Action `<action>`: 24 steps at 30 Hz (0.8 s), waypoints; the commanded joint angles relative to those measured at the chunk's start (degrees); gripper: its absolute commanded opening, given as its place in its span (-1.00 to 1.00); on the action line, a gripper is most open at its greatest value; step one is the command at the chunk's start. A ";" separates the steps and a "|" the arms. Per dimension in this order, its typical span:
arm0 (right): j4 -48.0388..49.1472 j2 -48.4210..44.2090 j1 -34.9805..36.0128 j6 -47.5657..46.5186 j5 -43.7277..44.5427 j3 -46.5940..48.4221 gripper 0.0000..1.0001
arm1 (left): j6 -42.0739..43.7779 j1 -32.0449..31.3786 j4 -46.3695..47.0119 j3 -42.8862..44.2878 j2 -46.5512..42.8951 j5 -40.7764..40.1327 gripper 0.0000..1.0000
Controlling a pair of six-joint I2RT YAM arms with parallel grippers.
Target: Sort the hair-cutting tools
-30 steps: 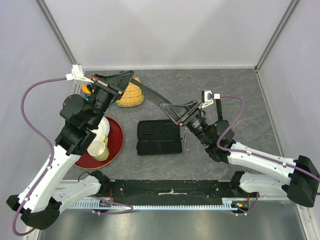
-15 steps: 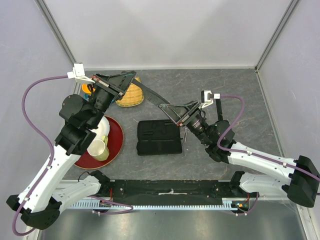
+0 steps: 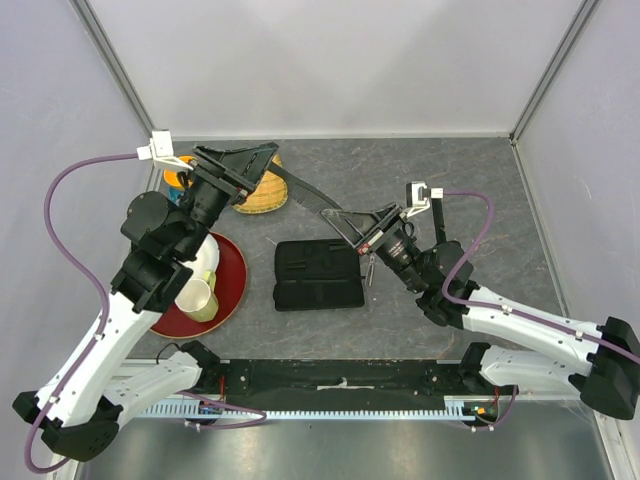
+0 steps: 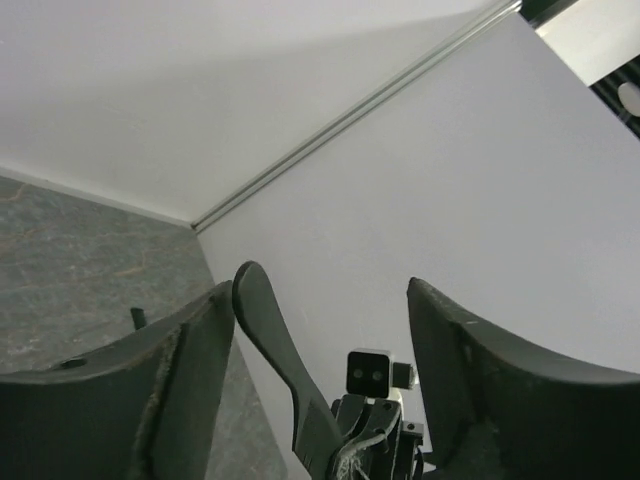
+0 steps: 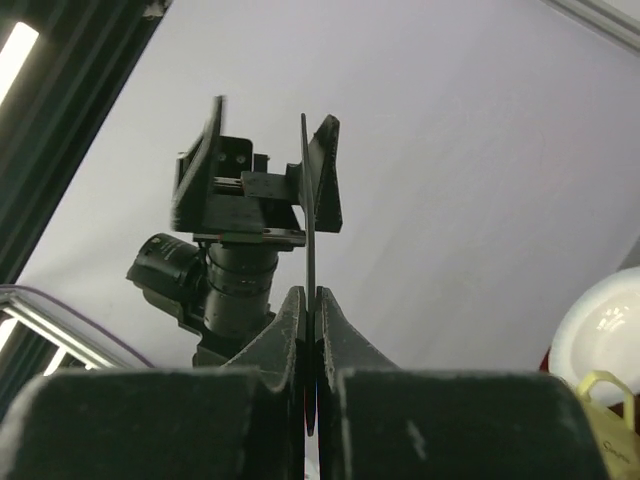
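Note:
The black comb (image 3: pixel 310 194) hangs in the air between my two arms, above the table. My right gripper (image 3: pixel 356 224) is shut on its lower end; in the right wrist view the comb (image 5: pixel 308 220) stands edge-on, pinched between the fingertips (image 5: pixel 290 325). My left gripper (image 3: pixel 256 160) is open, and the comb's rounded end (image 4: pixel 268 335) sits between its spread fingers (image 4: pixel 195 375), close to the left one. A slim silver piece that looks like scissors (image 3: pixel 369 268) lies by the right edge of the black zip case (image 3: pixel 318 275).
A red plate (image 3: pixel 235 270) with a white bowl (image 5: pixel 600 325) and a yellow cup (image 3: pixel 198 298) sits at the left. A woven basket (image 3: pixel 262 192) stands at the back left, under my left gripper. Grey walls enclose the table.
My right gripper has shut on the comb's lower end. My left gripper, which was shut on the comb's other end, has opened. The comb has hardly moved.

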 commanded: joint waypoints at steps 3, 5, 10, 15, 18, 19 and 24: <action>-17.25 -4.64 -2.47 -3.39 0.78 2.60 -1.00 | 8.14 0.02 -10.76 -1.47 -3.98 -1.12 0.79; -24.05 -5.70 -3.97 -5.50 -1.15 4.00 -1.00 | 10.70 0.02 -15.35 -3.14 -6.08 -2.35 0.82; -51.20 -3.96 -13.45 -17.61 -14.31 9.19 -1.00 | 11.41 0.11 -24.94 -12.35 -11.62 -7.00 0.71; -58.17 -4.30 -19.26 -21.68 -26.54 3.58 -1.00 | 10.09 0.02 -25.31 -19.74 -14.88 -9.48 0.55; -59.67 -3.69 -19.62 -22.39 -28.66 0.24 -1.00 | 9.04 0.02 -23.38 -24.31 -13.48 -6.67 0.37; -59.85 -3.43 -19.53 -22.38 -29.19 -0.55 -1.00 | 8.77 0.11 -22.50 -26.67 -11.91 -5.44 0.32; -61.51 -2.19 -19.88 -22.12 -30.95 -4.77 -1.00 | 7.72 0.11 -15.74 -33.89 -6.71 2.21 -0.01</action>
